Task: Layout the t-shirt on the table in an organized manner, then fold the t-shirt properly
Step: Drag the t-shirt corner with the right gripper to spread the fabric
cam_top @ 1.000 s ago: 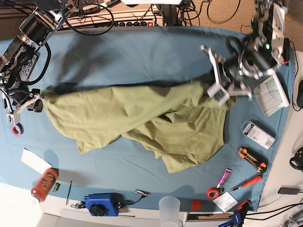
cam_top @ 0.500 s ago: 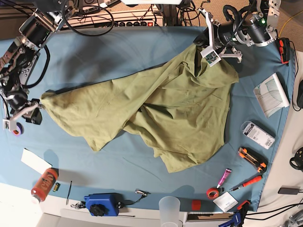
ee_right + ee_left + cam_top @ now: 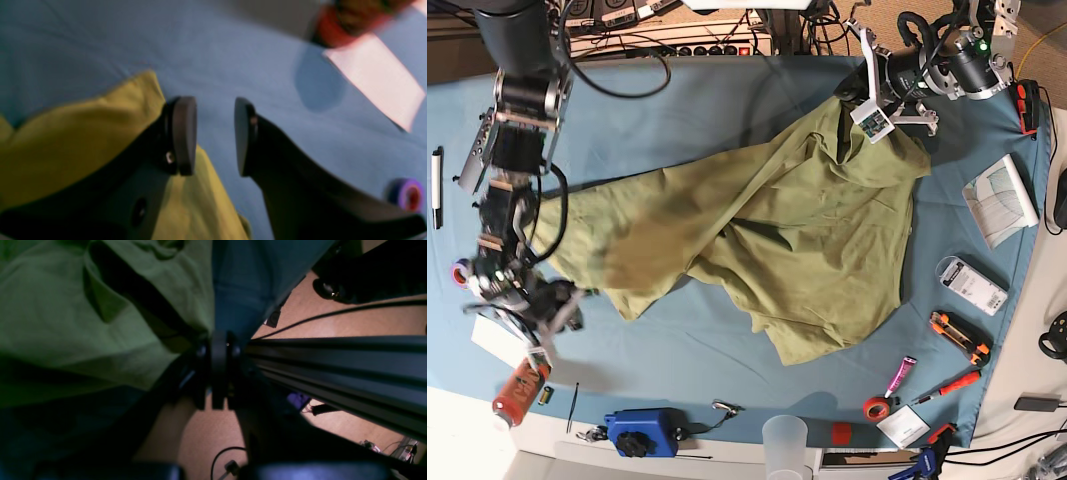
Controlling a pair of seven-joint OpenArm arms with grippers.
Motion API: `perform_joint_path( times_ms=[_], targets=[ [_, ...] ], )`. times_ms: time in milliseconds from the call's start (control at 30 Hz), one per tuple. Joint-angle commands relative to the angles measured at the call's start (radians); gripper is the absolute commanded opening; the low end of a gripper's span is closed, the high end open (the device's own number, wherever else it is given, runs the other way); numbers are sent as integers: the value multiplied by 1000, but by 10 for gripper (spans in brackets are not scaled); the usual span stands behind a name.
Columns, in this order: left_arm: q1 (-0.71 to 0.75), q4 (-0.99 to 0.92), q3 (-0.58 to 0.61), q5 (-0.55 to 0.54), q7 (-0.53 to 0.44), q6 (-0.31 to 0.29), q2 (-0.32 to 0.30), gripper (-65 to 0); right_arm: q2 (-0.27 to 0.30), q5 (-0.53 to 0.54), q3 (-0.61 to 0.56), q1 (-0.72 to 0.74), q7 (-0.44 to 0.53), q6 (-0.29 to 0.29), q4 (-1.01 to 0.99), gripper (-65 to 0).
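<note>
The left gripper [image 3: 859, 97] pinches the t-shirt [image 3: 767, 240] at its far edge; the right gripper [image 3: 215, 135] gapes empty just beside its corner

An orange can [image 3: 520, 391], blue box [image 3: 640, 432] and clear cup [image 3: 785, 443] line the near edge.

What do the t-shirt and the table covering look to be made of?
The t-shirt looks like soft matte olive knit, probably cotton: it drapes in loose folds and creases. The table is covered in a smooth light-blue cloth, seemingly a thin woven fabric, showing faint wrinkles and no shine. The exact fibre of either cannot be told.
</note>
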Motion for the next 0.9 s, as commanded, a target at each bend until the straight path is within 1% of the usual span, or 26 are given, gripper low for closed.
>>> perform_joint_path(
  times_ms=[0,67,167,300,400,500,633,667,733,767,800,867],
  targets=[
    [2,15,-4,-11,-18,-6,-7,-650,15,0,-14,58,32,-3,-28,-453],
    [2,15,-4,-11,-18,-6,-7,-650,15,0,-48,108,48,10,-116,-453],
    [2,15,-4,-11,-18,-6,-7,-650,15,-9,-92,166,53,9,-237,-453],
    [-1,15,-4,-11,-18,-6,-7,-650,14,-25,-110,190,82,14,-359,-454],
    [-4,15,-4,-11,-18,-7,-7,-650,9,-25,-110,187,84,44,-408,-454],
    [-6,15,-4,-11,-18,-7,5,-650,4,-26,-110,181,93,50,-425,-454],
    [-6,15,-4,-12,-18,-7,42,-650,-22,-26,-110,181,91,51,-426,-455],
    [-6,15,-4,-11,-18,-7,51,-650,-32,-26,-110,181,91,51,-426,-463],
    [-6,15,-4,-12,-18,-7,68,-650,-50,-28,-110,175,95,50,-426,-516],
    [-6,15,-4,-12,-19,-6,74,-650,-58,-45,-110,170,105,49,-426,-538],
    [-6,15,-4,-12,-19,-7,76,-650,-66,-64,-110,164,113,41,-426,-546],
    [-5,15,-4,-11,-18,-7,76,-650,-74,-97,-110,153,123,-10,-426,-595]
  ],
)
